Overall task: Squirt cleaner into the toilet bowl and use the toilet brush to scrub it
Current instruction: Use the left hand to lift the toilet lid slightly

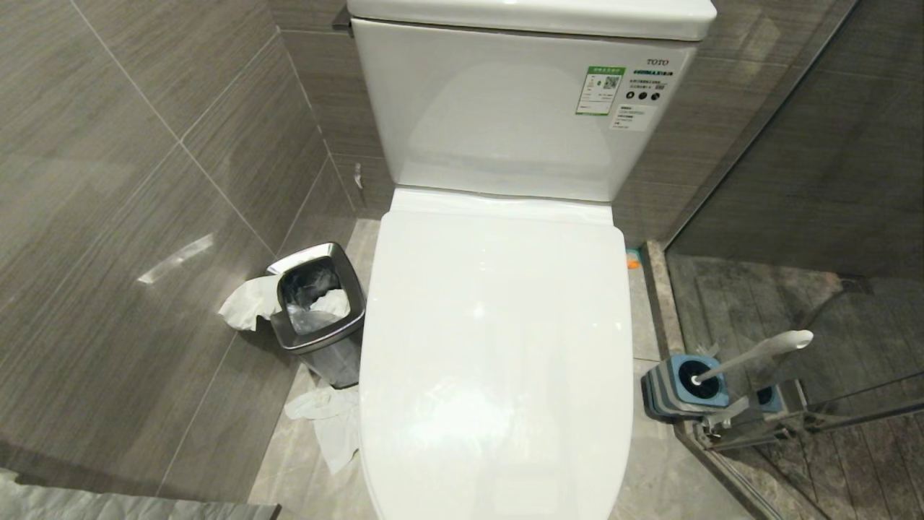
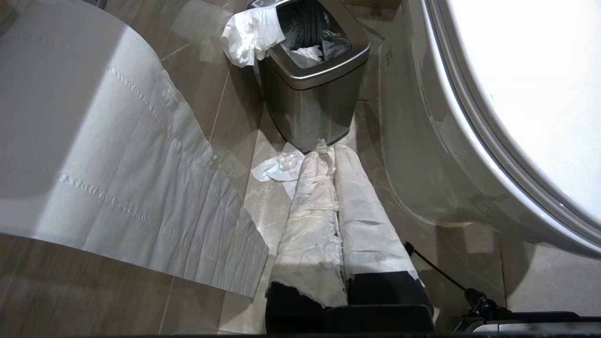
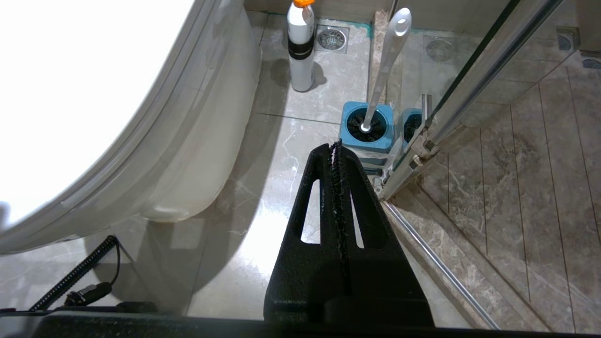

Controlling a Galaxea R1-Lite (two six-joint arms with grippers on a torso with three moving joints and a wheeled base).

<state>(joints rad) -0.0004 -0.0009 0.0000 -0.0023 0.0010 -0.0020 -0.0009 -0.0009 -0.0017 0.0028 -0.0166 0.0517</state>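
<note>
A: Closed white lid (image 1: 498, 347) fills the head view, nearest of all, so the toilet bowl (image 3: 188, 155) under it is sealed off. No blue cleaner shows anywhere on the porcelain.

B: Where do the arms sit?

A: Neither is in the head view. Left gripper (image 2: 328, 155), its fingers (image 2: 312, 220) wrapped in white paper, is pressed together on nothing, low beside the chrome waste bin (image 2: 314, 89). Right gripper (image 3: 336, 148) is likewise closed and empty, pointing toward the toilet brush (image 3: 387, 61).

B: And the brush?

A: Standing in its blue holder (image 1: 682, 386) on the floor to the toilet's right, against the glass shower door (image 3: 474, 80); the handle leans away from the toilet. A white bottle with an orange cap (image 3: 301, 44) stands farther back, near the floor drain (image 3: 331, 38).

B: So what first?

A: Lifting the lid, I'd judge. Hook its front edge gently and swing it fully back against the tank (image 1: 505, 108), or it may drop.
</note>
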